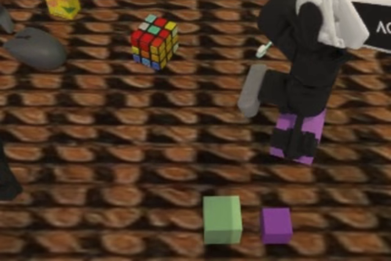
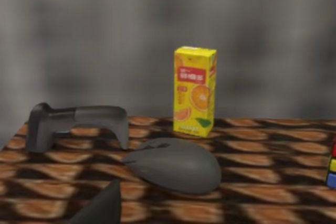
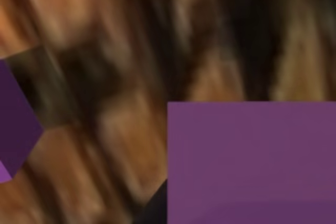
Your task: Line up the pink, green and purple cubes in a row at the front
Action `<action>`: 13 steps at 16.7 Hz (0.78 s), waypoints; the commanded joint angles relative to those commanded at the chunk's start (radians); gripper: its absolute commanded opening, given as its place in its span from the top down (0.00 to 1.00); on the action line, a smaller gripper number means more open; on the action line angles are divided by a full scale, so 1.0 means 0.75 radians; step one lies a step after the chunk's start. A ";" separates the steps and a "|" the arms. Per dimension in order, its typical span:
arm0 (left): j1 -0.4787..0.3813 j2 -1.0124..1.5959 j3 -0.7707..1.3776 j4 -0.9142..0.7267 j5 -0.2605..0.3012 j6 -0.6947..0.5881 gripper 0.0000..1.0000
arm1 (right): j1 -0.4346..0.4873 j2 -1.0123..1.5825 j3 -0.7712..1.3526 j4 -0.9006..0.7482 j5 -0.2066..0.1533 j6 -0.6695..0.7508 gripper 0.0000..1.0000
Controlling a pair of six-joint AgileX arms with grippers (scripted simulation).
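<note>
Filling the lower right of the right wrist view, the pink cube (image 3: 252,156) sits pinched between the fingers of the right gripper (image 1: 297,136), held towards the right side of the bench (image 1: 91,169) behind the other two cubes. Near the front edge, the green cube (image 1: 222,219) and the purple cube (image 1: 276,225) rest just beside each other, apart, green on the left. At the back-left corner stand a juice carton (image 2: 194,91), a grey mouse (image 2: 173,164) and a scanner (image 2: 76,123); a puzzle cube (image 1: 154,41) lies near the back edge. Only a dark sliver of the left arm shows at the left edge, so its fingers' state cannot be told.
</note>
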 joint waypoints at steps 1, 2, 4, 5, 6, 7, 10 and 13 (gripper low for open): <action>0.000 0.000 0.000 0.000 0.000 0.000 0.00 | 0.075 0.044 0.077 -0.034 0.000 0.028 1.00; 0.000 0.000 0.000 0.000 0.000 0.000 0.00 | 0.159 0.090 0.158 -0.069 0.000 0.057 1.00; 0.000 0.000 0.000 0.000 0.000 0.000 0.00 | 0.339 0.181 0.322 -0.142 0.000 0.118 1.00; 0.000 0.000 0.000 0.000 0.000 0.000 0.00 | 0.428 0.223 0.401 -0.175 0.000 0.148 1.00; 0.000 0.000 0.000 0.000 0.000 0.000 0.00 | 0.512 0.262 0.476 -0.206 0.000 0.178 1.00; 0.000 0.000 0.000 0.000 0.000 0.000 0.00 | 0.582 0.295 0.543 -0.233 0.001 0.205 1.00; 0.000 0.000 0.000 0.000 0.000 0.000 0.00 | 0.711 0.356 0.672 -0.284 0.004 0.266 1.00; 0.000 0.000 0.000 0.000 0.000 0.000 0.00 | 0.727 0.364 0.689 -0.291 0.005 0.275 1.00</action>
